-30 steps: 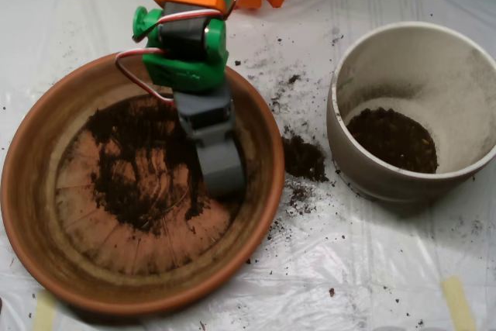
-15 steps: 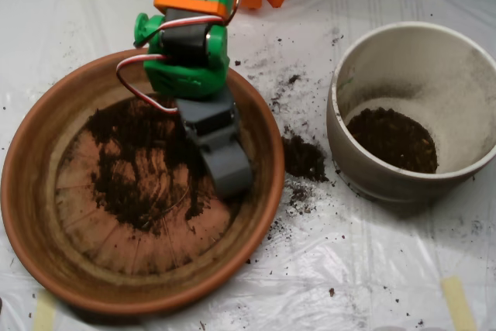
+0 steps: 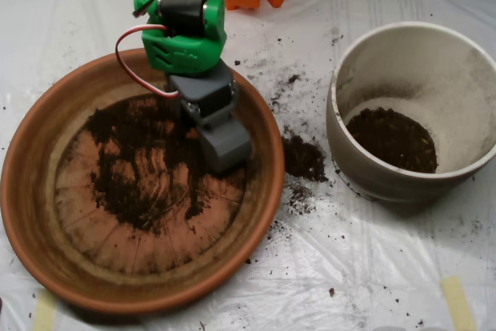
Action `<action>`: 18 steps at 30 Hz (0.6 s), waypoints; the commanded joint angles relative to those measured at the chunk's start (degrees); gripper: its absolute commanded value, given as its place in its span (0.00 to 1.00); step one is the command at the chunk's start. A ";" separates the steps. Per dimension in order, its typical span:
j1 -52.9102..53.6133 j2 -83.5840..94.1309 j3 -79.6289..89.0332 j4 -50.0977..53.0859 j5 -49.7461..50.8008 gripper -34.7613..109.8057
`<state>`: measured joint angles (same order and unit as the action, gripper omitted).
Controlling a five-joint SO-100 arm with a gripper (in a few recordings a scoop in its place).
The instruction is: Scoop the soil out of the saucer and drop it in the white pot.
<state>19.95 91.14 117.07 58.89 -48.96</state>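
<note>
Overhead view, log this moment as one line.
gripper over saucer | soil smeared in saucer | white pot holds some soil | spill between them

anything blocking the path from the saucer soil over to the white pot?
Nothing stands between them. The gripper is over the saucer, right at the edge of the soil. Between the saucer's right rim and the white pot there is only a flat spilled soil clump on the plastic sheet, no obstacle.

Bright, even overhead light, soft glare on the plastic sheet (image 3: 372, 269), slightly soft focus throughout.
</note>
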 commanded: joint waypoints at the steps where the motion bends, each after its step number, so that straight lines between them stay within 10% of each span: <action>1: 2.99 1.14 2.29 -1.23 -0.35 0.37; 18: -13.10 8.44 9.76 -13.97 15.73 0.24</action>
<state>11.25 95.10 123.57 47.11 -35.24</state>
